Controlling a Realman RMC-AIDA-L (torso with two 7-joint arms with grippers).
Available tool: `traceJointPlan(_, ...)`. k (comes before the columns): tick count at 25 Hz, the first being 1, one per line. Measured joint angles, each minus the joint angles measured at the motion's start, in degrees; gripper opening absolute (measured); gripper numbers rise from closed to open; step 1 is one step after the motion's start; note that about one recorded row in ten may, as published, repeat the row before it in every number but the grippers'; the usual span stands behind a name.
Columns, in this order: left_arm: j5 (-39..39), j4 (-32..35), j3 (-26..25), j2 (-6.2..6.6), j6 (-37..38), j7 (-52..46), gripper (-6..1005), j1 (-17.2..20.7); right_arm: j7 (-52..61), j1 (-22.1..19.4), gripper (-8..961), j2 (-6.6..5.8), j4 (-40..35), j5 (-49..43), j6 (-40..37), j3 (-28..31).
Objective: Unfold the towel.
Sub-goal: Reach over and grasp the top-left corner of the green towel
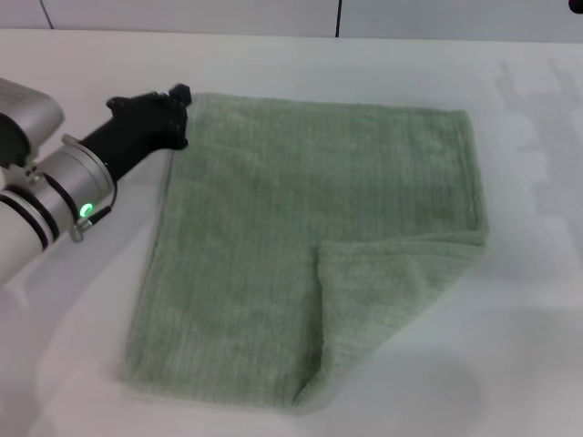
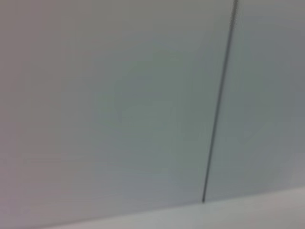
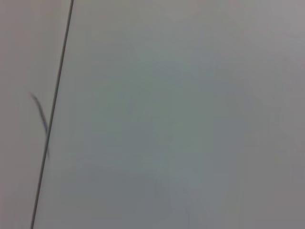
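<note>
— Towel (image 1: 273,237): where?

— Spread flat on the white table (image 1: 528,364), pale sage green, faintly ribbed, hemmed at the edges. Takes up most of the middle of the head view.

— Fully open?

— Not quite. Near right corner folded back over the cloth, forming a triangular flap, its point toward the middle. Other three corners flat.

— Left gripper (image 1: 178,114)?

— At the towel's far left corner, black, on the end of a silver arm with a green light glowing on the wrist. Touching or just above the hem there; cannot tell which. Not pinching cloth. Cannot tell either whether the claw is spread or pressed together: fingers hidden behind the dark body.

— Left wrist view?

— Only a pale wall panel with a thin dark seam, and a strip of table edge.

— Right gripper?

— Only a dark bit at the top right corner of the head view. Right wrist view filled with pale panel and one dark seam, no fingers visible.

— Beyond the table?

— White wall panels along the far edge.
</note>
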Motion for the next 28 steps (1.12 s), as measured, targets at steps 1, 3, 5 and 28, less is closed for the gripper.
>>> traceJointPlan(1,0.00,0.00,0.52,-0.05,-0.65,0.01,-2,-0.09,0.01,-0.07,730,0.02,0.00,0.00,-0.02,0.01)
traceJointPlan(3,0.00,0.00,1.81,-0.27,-2.76,0.08,-2,-0.31,0.02,-0.15,730,0.10,0.00,0.00,0.03,-0.10)
traceJointPlan(5,0.00,0.00,2.12,-0.30,-3.17,0.06,-2,-0.32,0.03,-0.21,730,0.10,-0.01,0.00,0.04,-0.20)
traceJointPlan(28,0.00,-0.65,7.53,-0.62,-13.27,-3.17,-2,-6.48,1.77,-0.69,729,0.36,-0.17,-0.58,0.26,-1.82)
